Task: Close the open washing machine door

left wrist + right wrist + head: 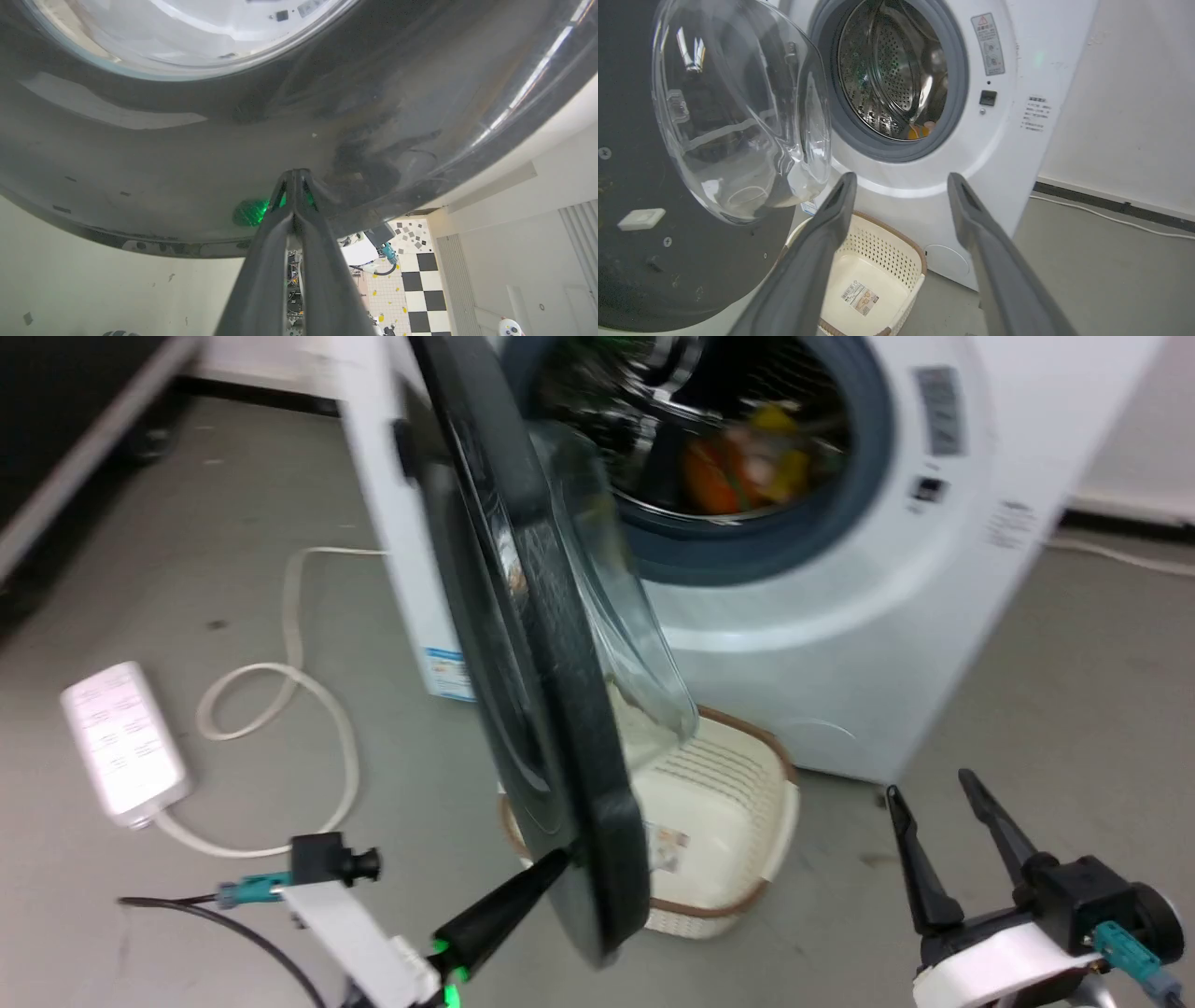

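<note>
Floor: grey concrete, with a white power strip (124,743) and its looped cable (280,709) lying off to your left, well clear of the door's swing.
Machine: white front-loader (840,644) ahead of you, steel drum (896,70) exposed inside its grey rubber ring; something orange and yellow sits in the drum, too blurred to name.
Door: the washing machine door (551,709) stands out from the cabinet, roughly edge-on to your head camera, hinged on your left side of the opening, its glass bowl (738,112) bulging toward the drum.
Basket: cream laundry basket (728,803) on the floor below the opening, partly under the door's lower edge; it looks empty apart from a label.
Left gripper: left gripper (295,179) has its 2 fingers pressed together, holding nothing, tips against the door's dark outer face near the lower rim. Closed fingers make a blunt pusher, which suits a shove rather than a grasp.
Right gripper: right gripper (938,817) hangs low at your right, fingers spread and empty, apart from door and machine, probably parked out of the swing path.
Judgement: you appear mid-push; the door has a wide arc left before it latches.
Risk: tips could slide on the glossy rim.
</note>
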